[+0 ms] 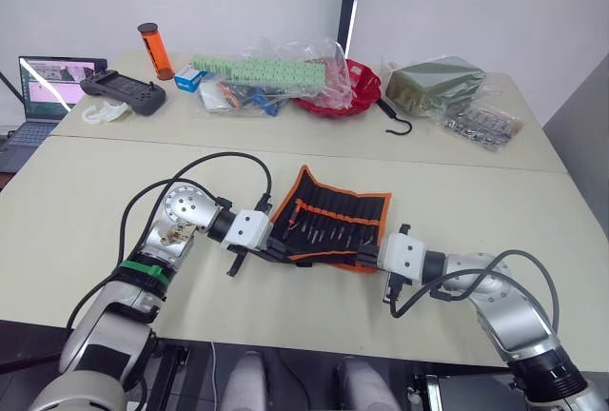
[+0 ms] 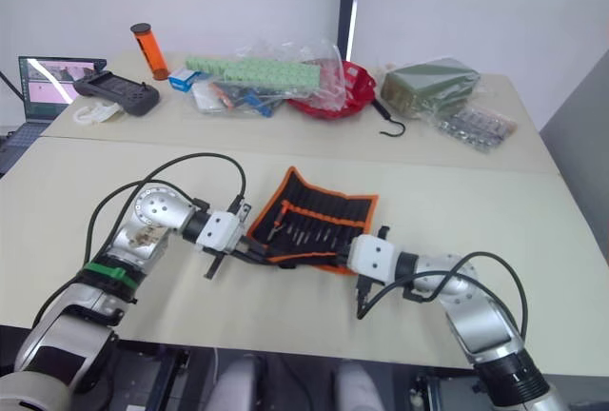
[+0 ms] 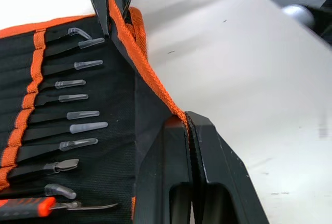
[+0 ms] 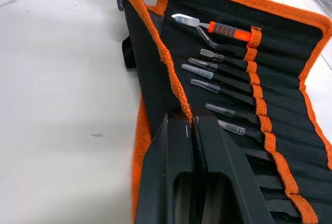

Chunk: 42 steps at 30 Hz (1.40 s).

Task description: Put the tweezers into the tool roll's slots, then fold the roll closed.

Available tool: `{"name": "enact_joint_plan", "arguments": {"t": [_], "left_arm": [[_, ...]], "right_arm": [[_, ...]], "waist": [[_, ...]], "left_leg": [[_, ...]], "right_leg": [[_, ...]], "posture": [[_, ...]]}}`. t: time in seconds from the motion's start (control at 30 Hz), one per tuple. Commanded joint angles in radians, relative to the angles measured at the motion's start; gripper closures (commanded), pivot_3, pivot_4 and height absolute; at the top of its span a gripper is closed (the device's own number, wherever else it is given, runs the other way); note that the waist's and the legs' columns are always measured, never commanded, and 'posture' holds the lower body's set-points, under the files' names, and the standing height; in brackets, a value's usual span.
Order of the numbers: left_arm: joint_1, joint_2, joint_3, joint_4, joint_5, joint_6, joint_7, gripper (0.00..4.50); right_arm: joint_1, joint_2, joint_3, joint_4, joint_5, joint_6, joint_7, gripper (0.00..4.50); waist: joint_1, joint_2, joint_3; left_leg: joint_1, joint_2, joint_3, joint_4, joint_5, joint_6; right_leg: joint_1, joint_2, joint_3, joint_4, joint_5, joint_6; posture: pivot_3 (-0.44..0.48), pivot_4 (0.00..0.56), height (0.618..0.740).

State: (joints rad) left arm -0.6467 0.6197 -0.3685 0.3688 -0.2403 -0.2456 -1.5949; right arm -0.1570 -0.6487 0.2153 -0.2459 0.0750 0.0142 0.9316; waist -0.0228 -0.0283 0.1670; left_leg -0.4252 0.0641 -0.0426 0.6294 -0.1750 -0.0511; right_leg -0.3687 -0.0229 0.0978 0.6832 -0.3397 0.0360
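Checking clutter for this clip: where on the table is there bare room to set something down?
Bare table lies left of the tool roll, and right of it toward the table edge. A bare strip separates the roll from the crowded far row: laptop, orange tube, plastic bags, green bag.

You have one tool roll (image 1: 333, 221), two claws, left claw (image 3: 188, 123) and right claw (image 4: 190, 120); one orange-handled tool (image 4: 228, 30); capped tweezers (image 3: 78, 114), at least eight counted.

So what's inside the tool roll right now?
The tool roll holds tweezers with clear tip caps, and an orange-handled blade, in its slots. The slots hide their handles.
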Motion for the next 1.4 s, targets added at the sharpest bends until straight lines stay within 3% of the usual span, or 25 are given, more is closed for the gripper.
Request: {"name": "enact_joint_plan", "arguments": {"t": [0.03,0.17,0.4,0.8,1.0,1.27,1.33,1.4], "left_arm": [[0.016,0.045,0.012,-0.083,-0.04,0.189,-0.019,4.47],[-0.025,0.007,0.037,0.018,0.007,0.259,0.065,4.47],[-0.063,-0.051,0.047,0.068,0.033,0.192,0.091,4.47],[-0.181,-0.124,0.046,0.235,0.134,-0.023,0.134,4.47],[-0.213,-0.138,0.002,0.343,0.261,-0.157,0.192,4.47],[-0.229,-0.162,0.012,0.344,0.32,-0.118,0.288,4.47],[-0.217,-0.16,0.025,0.319,0.3,-0.082,0.276,3.89],[-0.208,-0.155,0.034,0.288,0.286,-0.051,0.271,3.41]], "right_arm": [[-0.008,-0.036,-0.03,-0.019,0.055,0.041,0.05,4.5],[-0.029,-0.044,-0.027,0.008,0.07,0.073,0.073,4.5],[-0.024,-0.048,-0.02,0.017,0.074,0.094,0.075,4.5],[-0.042,-0.022,-0.044,0.05,0.087,0.145,0.027,4.5],[-0.073,-0.009,-0.034,0.078,0.078,0.165,0.011,4.5],[-0.075,0.005,-0.056,0.096,0.08,0.164,-0.027,4.5],[-0.077,0.016,-0.064,0.103,0.089,0.168,-0.04,4.5],[-0.078,0.025,-0.072,0.106,0.093,0.168,-0.047,3.93]], "waist": [[0.002,0.0,0.0],[0.006,0.0,0.0],[0.009,0.0,0.0],[0.008,0.0,0.0],[0.008,0.0,0.0],[0.009,0.0,0.0],[0.008,0.0,0.0],[0.008,0.0,0.0]], "left_leg": [[0.0,0.0,0.0,0.0,0.0,0.0],[0.0,0.0,0.0,0.002,0.0,0.0],[0.0,0.0,0.0,0.003,0.0,0.0],[-0.001,0.0,-0.001,0.003,0.0,0.0],[-0.001,0.0,-0.001,0.003,0.0,0.0],[-0.001,-0.001,-0.001,0.004,0.0,0.0],[-0.001,-0.001,-0.001,0.004,0.0,0.0],[-0.001,-0.001,-0.001,0.004,0.0,0.0]], "right_leg": [[0.0,0.0,0.0,0.0,0.0,0.0],[0.001,0.0,0.0,0.0,0.0,0.0],[0.001,0.0,0.0,0.0,0.0,0.0],[0.001,0.0,0.0,0.0,0.0,0.0],[0.001,0.0,0.0,0.0,0.0,0.0],[0.001,0.0,0.0,0.0,0.0,0.0],[0.001,0.0,0.0,0.0,0.0,0.0],[0.001,0.0,0.0,0.001,0.0,0.0]], "posture": [[0.0,0.15,0.738],[0.0,0.15,0.738],[0.0,0.15,0.738],[0.0,0.15,0.738],[0.0,0.15,0.738],[0.0,0.15,0.738],[0.0,0.15,0.738],[0.0,0.15,0.738]]}}
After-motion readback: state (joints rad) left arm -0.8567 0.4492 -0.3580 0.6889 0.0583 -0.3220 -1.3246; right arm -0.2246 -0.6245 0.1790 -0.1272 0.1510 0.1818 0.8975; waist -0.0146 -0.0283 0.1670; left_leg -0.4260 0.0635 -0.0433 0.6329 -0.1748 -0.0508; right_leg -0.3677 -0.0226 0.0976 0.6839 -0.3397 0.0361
